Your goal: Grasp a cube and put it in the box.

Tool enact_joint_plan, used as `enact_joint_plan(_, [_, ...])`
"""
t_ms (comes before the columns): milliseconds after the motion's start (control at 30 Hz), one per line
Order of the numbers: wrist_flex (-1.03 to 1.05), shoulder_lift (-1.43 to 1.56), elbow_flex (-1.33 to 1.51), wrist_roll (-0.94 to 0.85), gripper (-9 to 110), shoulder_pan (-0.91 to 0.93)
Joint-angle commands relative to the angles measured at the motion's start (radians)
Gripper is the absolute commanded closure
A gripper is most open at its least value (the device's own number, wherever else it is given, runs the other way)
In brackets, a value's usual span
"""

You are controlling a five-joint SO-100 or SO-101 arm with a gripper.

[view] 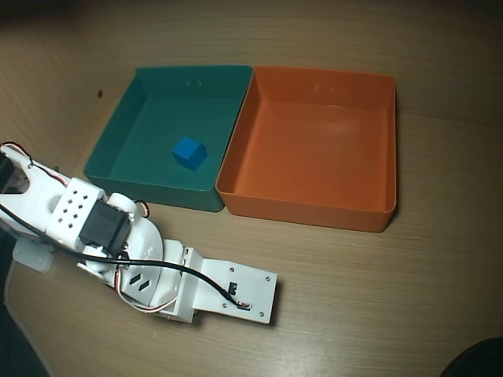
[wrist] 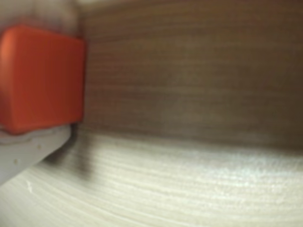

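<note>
I see the cube [wrist: 40, 78] hard against the left edge of the wrist view, orange, blurred, filling the upper left corner. Pale grey pincer [wrist: 35, 125] parts sit directly above and below it, touching it, so I read the pincer as clenched on the cube. The rest of that view is wood-grain table [wrist: 189, 142], darker in the far band and lighter in the near band.

Overhead view: the white arm [view: 157, 267] lies low over the near left part of the table [view: 377, 298], wrist housing pointing right. Cube and fingertips are hidden under the housing there, so the grasp shows only in the wrist view.

The box [view: 306, 203] sits far right of centre, orange, low walls, interior bare. Its left wall touches the right wall of a teal tray [view: 126, 126] of the same shape. A small blue cube [view: 189, 152] lies inside the teal tray, near its middle.

The arm is on the near side of both trays, apart from them; the box's near wall is just beyond the wrist housing.
</note>
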Motion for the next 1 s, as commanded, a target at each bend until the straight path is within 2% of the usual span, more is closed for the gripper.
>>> enact_joint_plan(0, [0.0, 0.023, -0.035, 0.006, 109, 0.005])
enact_joint_plan(133, [0.0, 0.028, -0.038, 0.006, 105, 0.008])
enact_joint_plan(533, [-0.012, 0.043, -0.054, 0.006, 107, 0.011])
enact_joint_plan(967, [-0.015, 0.428, -0.054, -0.009, 107, -0.012])
